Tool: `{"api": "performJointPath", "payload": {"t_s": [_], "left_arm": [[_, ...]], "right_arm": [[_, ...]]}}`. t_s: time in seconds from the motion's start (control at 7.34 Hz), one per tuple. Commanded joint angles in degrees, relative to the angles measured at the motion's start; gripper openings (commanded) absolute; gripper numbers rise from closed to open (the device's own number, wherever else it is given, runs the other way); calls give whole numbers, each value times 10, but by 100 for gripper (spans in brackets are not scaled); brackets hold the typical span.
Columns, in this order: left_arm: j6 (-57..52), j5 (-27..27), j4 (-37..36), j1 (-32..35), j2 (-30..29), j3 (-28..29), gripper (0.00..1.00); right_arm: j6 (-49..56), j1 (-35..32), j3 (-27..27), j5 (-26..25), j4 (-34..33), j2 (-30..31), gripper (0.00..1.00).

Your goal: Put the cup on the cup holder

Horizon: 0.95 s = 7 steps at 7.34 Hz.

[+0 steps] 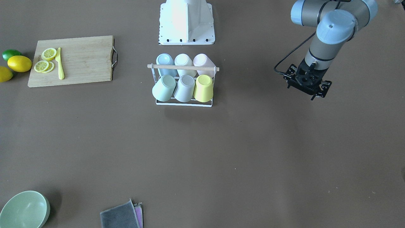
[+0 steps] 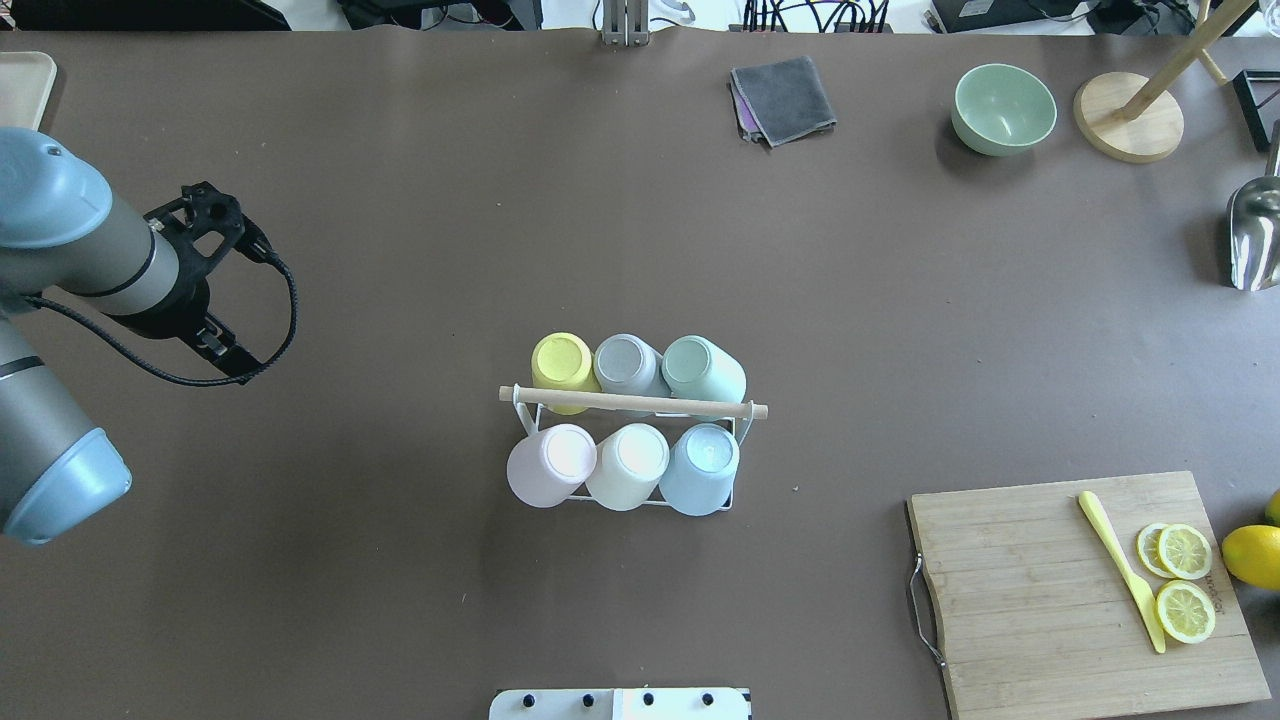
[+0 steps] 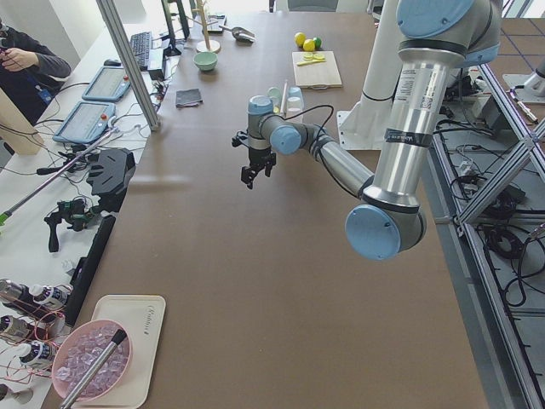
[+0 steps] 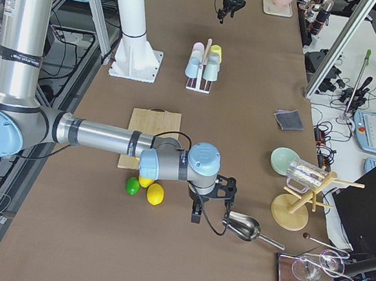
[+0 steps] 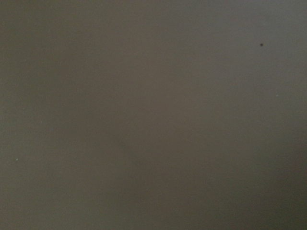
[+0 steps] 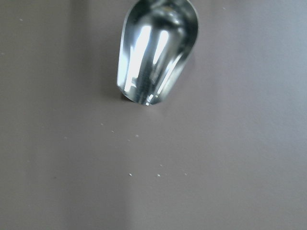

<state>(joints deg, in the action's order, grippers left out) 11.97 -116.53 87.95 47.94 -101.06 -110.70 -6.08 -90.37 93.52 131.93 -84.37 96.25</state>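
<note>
The cup holder [image 2: 640, 403], a white wire rack with a wooden rod handle, stands mid-table, also seen in the front view [image 1: 183, 67]. Cups sit upside down on its prongs in two rows of three: yellow [image 2: 562, 365], grey [image 2: 625, 362] and green [image 2: 700, 368] in the far row, pink [image 2: 548, 462], cream [image 2: 630, 462] and blue [image 2: 702, 462] in the near row. My left gripper [image 1: 307, 90] hovers open and empty over bare table well to the holder's side. My right gripper [image 4: 209, 202] shows only in the right side view, beside a metal scoop [image 6: 156, 50]; it is open and empty.
A wooden cutting board [image 2: 1040, 600] with lemon slices [image 2: 1184, 580] and a yellow knife [image 2: 1120, 565] lies near right. Whole lemons [image 1: 19, 63] and a lime [image 1: 11, 54] lie beside it. A green bowl [image 2: 1003, 108], grey cloth [image 2: 783, 98] and wooden stand [image 2: 1128, 130] sit at the far edge.
</note>
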Motion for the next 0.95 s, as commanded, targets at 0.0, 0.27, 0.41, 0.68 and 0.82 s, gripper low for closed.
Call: {"api": "performJointPath", "payload": {"t_s": [0.0, 0.27, 0.41, 0.68, 0.82], "left_arm": [[-1, -110, -24, 57, 19, 7, 99], [-1, -132, -77, 112, 69, -60, 99], [-2, -131, -81, 155, 100, -71, 99], [-5, -127, -81, 238, 90, -25, 99], [-6, -125, -80, 268, 83, -5, 99]], "right_arm": [[52, -59, -3, -13, -165, -38, 100], [50, -62, -6, -13, -170, -40, 100], [49, -62, -6, -14, -168, -34, 100], [48, -80, -1, -14, -164, -31, 100], [49, -79, 0, -24, -164, -30, 100]]}}
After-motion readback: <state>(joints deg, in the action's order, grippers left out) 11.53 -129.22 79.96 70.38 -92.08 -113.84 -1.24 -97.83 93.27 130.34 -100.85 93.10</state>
